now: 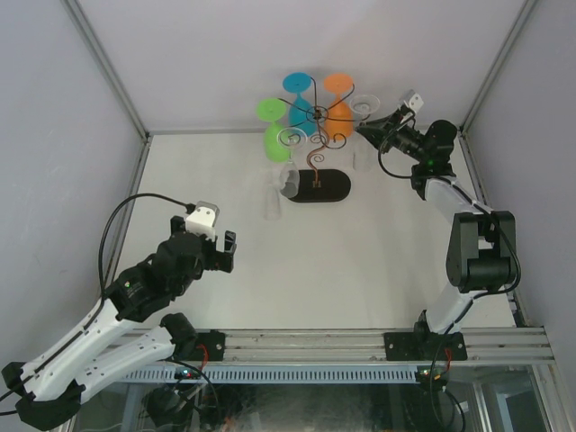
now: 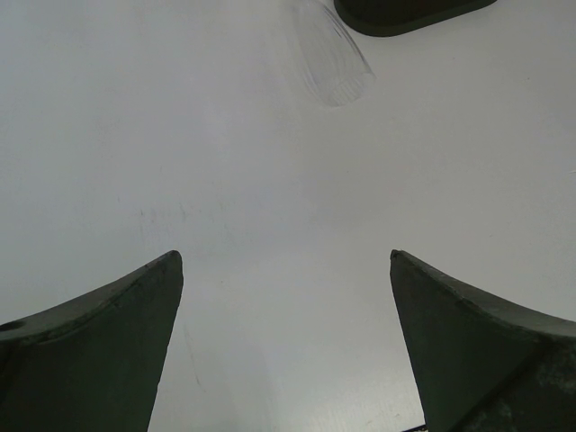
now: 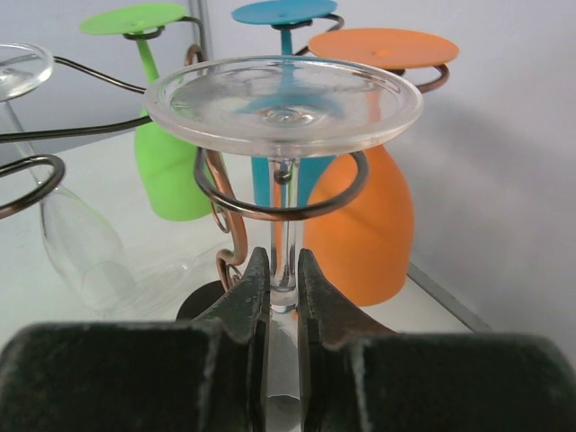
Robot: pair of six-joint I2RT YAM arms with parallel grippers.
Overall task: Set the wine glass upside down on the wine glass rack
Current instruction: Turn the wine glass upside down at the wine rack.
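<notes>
My right fingers [image 3: 250,297] pinch the stem of the clear wine glass [image 3: 283,99]. It hangs upside down, stem inside a curled loop of the wine glass rack [image 3: 270,214], foot just above it. My left fingers [image 2: 108,342] gape wide over the table [image 2: 270,180].

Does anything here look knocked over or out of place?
Yes: one clear glass seems to lie on its side on the table, beside the black base of the wine glass rack, while the coloured glasses hang upside down.
</notes>
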